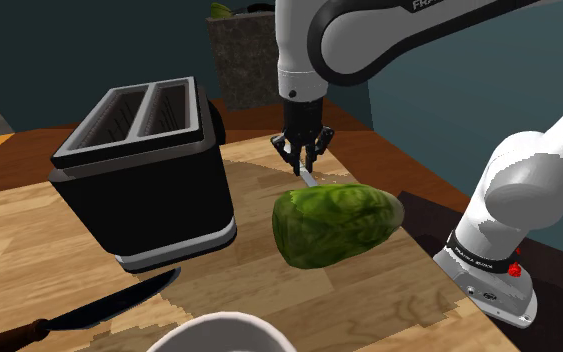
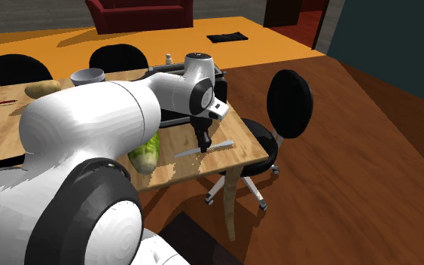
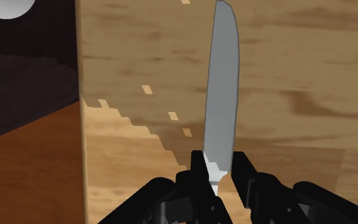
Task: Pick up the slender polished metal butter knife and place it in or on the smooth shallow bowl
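Shoulder view: The gripper (image 1: 304, 165) hangs from the arm just beyond the head of lettuce (image 1: 334, 225) and points down at the wooden table (image 1: 29, 230). Its fingers are drawn close on the butter knife (image 1: 310, 180), a short grey length of which shows below the fingertips, just above the lettuce's upper edge. A black two-slot toaster (image 1: 149, 180) stands beside the lettuce, toward this view's left. The white bowl (image 1: 231, 325) lies on the near side of the lettuce, at the picture's bottom edge. A dark-bladed knife (image 1: 119, 300) with a brown handle lies to this view's left of the bowl.

Second exterior view: The gripper (image 2: 202, 144) is just to this view's right of the lettuce (image 2: 147, 153), close to the table's (image 2: 244, 139) end. The butter knife (image 2: 219, 144) lies roughly level in its grasp. The bowl (image 2: 87, 75) sits well apart from the lettuce, farther along the table.

Wrist view: Both fingers (image 3: 242, 170) clasp the butter knife (image 3: 222, 95) near its blade base. The grey blade extends away from the gripper (image 3: 217, 167) over the table (image 3: 298, 76).
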